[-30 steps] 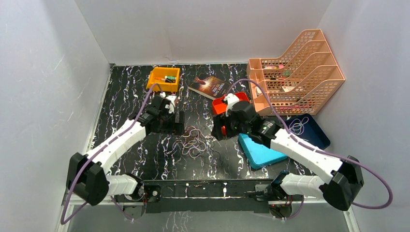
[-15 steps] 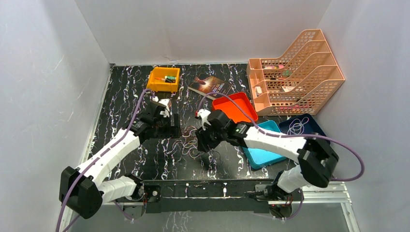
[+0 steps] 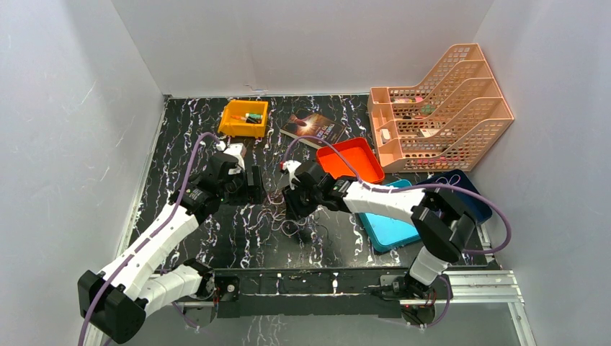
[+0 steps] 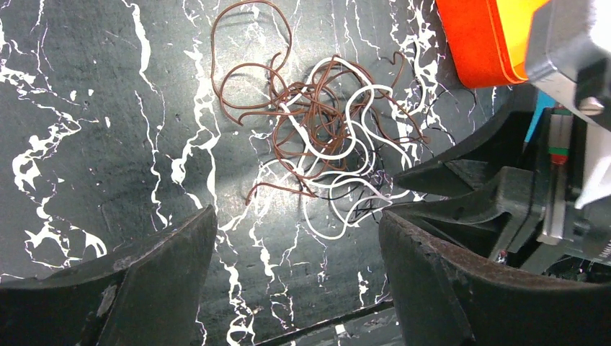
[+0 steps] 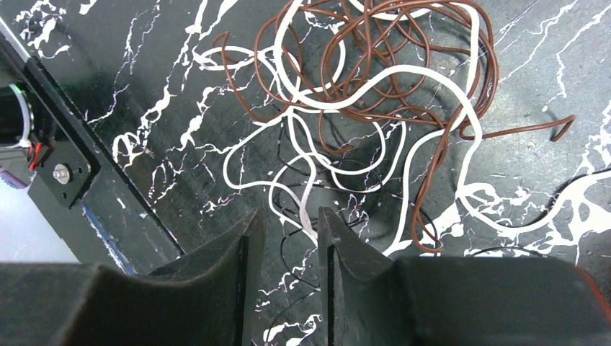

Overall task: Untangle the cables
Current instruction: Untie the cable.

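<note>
Right gripper (image 5: 287, 225) moved onto cables (image 5: 360, 86); white strand (image 5: 308, 213) between narrowed jaws.

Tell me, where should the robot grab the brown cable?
By its loose end, coming straight down from above. That end of the brown cable lies flat and sticks out alone to one side, clear of the white cable and the other loops.

A robotics lab cell is indicated: a black marbled tabletop (image 3: 187, 115) is enclosed by plain white panels (image 3: 302, 43), and a left arm (image 3: 155, 241) and right arm (image 3: 382, 202) are mounted on a rail (image 3: 302, 285) at its near edge.
</note>
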You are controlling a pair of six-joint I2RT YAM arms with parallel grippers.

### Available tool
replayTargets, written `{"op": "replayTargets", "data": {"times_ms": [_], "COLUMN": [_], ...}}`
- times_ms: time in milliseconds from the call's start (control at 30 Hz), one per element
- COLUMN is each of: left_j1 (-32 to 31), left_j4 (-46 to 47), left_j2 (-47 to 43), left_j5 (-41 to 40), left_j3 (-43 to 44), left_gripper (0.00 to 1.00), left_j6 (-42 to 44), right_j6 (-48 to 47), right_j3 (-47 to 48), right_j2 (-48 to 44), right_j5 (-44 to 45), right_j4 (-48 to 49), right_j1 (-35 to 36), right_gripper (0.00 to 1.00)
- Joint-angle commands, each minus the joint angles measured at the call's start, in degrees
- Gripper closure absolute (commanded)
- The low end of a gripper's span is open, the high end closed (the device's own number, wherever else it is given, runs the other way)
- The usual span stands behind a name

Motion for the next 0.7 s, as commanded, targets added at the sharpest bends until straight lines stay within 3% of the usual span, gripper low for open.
{"op": "replayTargets", "data": {"times_ms": [0, 133, 267, 500, 667], "left_j1": [-0.19, -0.23, -0.19, -0.18, -0.21], "left_j4": [-0.05, -0.01, 0.10, 2.77, 2.96], "left_j2": [-1.49, -2.06, -2.24, -6.43, -8.78], "left_j5": [-1.02, -1.38, -1.04, 0.85, -0.10], "left_j3": [0.52, 0.46, 0.54, 0.13, 0.73], "left_gripper": [0.18, 0.18, 0.17, 0.12, 0.05], "left_j6": [-0.13, -0.07, 0.24, 0.92, 0.77], "right_j6": [2.39, 2.99, 3.33, 3.92, 3.62], "right_j3": [3.06, 3.28, 3.68, 3.99, 4.15], "right_j2": [1.82, 3.79, 5.36, 3.76, -1.31], "right_j5": [-0.57, -0.94, -0.32, 1.69, 5.02], "right_j4": [2.21, 2.07, 1.88, 2.27, 2.01], "right_j1": [0.33, 0.76, 0.90, 0.99, 0.99], "right_gripper": [0.57, 0.55, 0.61, 0.84, 0.93]}}
